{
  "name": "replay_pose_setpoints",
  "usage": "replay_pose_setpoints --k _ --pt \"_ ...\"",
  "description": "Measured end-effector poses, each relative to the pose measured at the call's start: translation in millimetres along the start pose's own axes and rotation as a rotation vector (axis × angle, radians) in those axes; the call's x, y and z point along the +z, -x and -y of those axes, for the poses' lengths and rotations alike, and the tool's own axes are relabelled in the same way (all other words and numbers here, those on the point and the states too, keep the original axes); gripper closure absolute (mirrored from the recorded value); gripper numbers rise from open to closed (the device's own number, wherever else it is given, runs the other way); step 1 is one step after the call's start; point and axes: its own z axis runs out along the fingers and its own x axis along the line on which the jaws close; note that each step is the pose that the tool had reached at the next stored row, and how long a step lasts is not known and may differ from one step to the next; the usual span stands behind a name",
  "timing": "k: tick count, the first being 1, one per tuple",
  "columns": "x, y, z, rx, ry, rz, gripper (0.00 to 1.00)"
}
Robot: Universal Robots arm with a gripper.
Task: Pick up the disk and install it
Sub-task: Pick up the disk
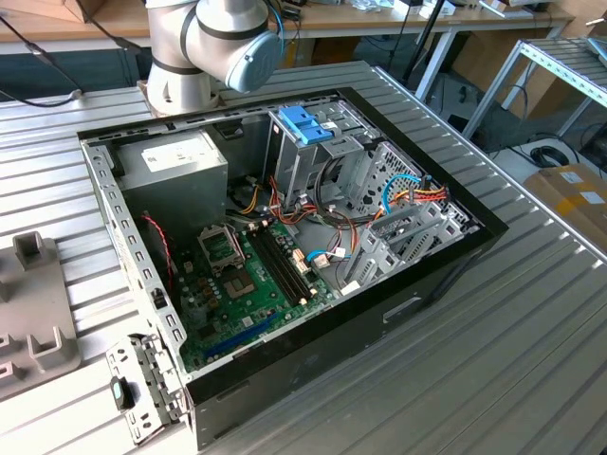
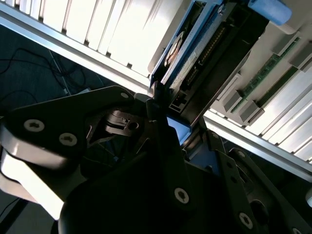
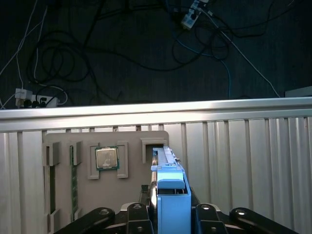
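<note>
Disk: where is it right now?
In the first wrist view the disk stands edge-on, clamped in the end effector. It is at the edge of the grey tray, near the processor chip seated there.

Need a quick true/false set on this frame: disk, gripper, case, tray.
1. The gripper has its fingers on both sides of the disk, which stands on edge. True.
2. The computer case is closed. False: it is open and the motherboard shows.
3. A processor chip lies in the grey tray. True.
4. The disk sits in the drive cage. False: it is in the gripper, by the grey tray.
</note>
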Motion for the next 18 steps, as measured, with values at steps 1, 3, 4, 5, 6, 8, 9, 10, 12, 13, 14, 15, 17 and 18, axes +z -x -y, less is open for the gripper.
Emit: replay_pose_setpoints --k 1,3,4,5,6,8,9,10,12,13,14,15,17,18 --pt "-1.3 0.1 -0.1 0.000 0.0000 0.0003 0.63" --pt "-2.5 0.2 -0.1 0.000 0.0001 0.0006 0.63" --pt "-3.2 0.2 -0.1 0.000 0.0001 0.0008 0.63" --pt "-3.7 0.2 -0.1 0.000 0.0001 0.0010 0.63" --pt "-4.2 0.3 -0.2 0.000 0.0001 0.0012 0.63" --pt "-5.3 0.4 -0.2 0.000 0.0001 0.0015 0.63" --pt "-5.8 0.4 -0.3 0.000 0.0001 0.0018 0.63" --pt "-6.3 0.5 -0.3 0.000 0.0001 0.0021 0.63" --pt "-7.5 0.5 -0.3 0.000 0.0001 0.0026 0.63" --pt "-7.9 0.6 -0.4 0.000 0.0002 0.0028 0.63" --pt "-8.7 0.6 -0.4 0.000 0.0002 0.0032 0.63" --pt "-9.3 0.7 -0.4 0.000 0.0002 0.0036 0.63" --pt "-10.5 0.8 -0.5 0.000 0.0002 0.0041 0.63" --pt "-11.3 0.8 -0.5 0.000 0.0003 0.0043 0.63"
